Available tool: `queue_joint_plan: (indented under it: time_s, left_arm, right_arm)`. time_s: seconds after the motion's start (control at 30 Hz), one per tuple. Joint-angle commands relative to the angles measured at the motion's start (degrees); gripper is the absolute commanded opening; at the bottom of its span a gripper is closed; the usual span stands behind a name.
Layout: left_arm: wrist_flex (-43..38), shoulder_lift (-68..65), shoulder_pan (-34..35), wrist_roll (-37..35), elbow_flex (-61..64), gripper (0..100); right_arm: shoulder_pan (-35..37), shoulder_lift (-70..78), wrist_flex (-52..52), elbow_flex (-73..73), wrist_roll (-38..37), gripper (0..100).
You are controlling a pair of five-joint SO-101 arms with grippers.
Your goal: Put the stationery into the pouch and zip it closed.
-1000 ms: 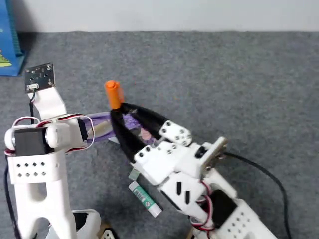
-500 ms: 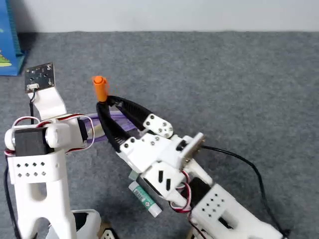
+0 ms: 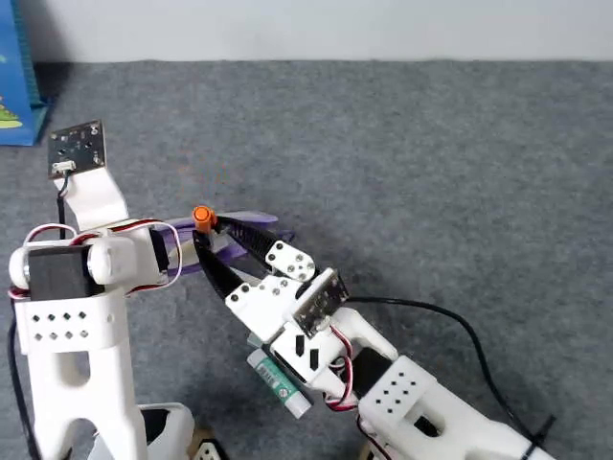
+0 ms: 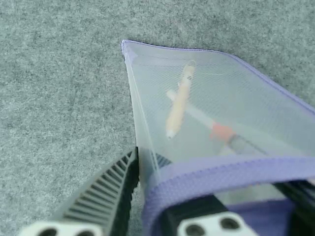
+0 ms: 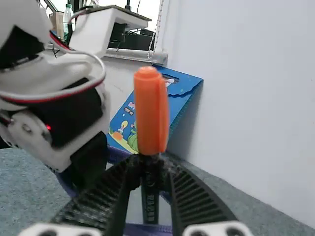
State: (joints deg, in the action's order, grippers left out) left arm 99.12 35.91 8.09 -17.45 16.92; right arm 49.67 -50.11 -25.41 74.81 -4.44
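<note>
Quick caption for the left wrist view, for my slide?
Left gripper grips the mesh pouch by its purple rim, a pencil and an orange-banded pen inside.

We see a grey felt table cover (image 3: pixel 460 172), a blue illustrated box (image 3: pixel 13 96) at its far left, and a white wall (image 3: pixel 335 29) beyond.

Soft, even overhead light covers the grey carpet (image 3: pixel 460 172), where the right arm (image 3: pixel 421 407) throws only a faint shadow beside the purple pouch (image 4: pixel 256 98), and the orange marker (image 5: pixel 150 110) stands clearly lit against a bright, flat white wall (image 5: pixel 246 98)
</note>
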Motion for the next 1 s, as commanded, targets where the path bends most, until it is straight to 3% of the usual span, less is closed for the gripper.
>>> queue_joint_plan:
  time_s: [0.0, 0.1, 0.3, 0.5, 0.73, 0.97]
  left_arm:
    - [1.32, -0.7, 0.09, -0.62, -0.75, 1]
    - [1.32, -0.7, 0.09, -0.62, -0.75, 1]
    - [1.32, -0.7, 0.09, -0.62, -0.75, 1]
    - [1.32, -0.53, 0.7, -0.62, -0.75, 1]
    - [0.88, -0.35, 8.09, -0.53, -1.27, 1]
    - [0.53, -0.26, 11.52, -0.53, -2.68, 1]
  right_arm:
    - [-0.48, -6.55, 8.66, -2.2, -0.53, 18.2]
    - [0.92, -12.09, 19.56, -4.92, -0.44, 24.3]
    - [1.01, -22.37, 32.75, -9.23, 4.57, 21.5]
    - [0.57, -29.49, 49.36, -12.22, 4.84, 21.7]
    - [-10.86, -30.11, 67.65, -12.4, 11.34, 21.6]
    - [-15.87, -19.12, 73.1, -12.4, 11.16, 21.5]
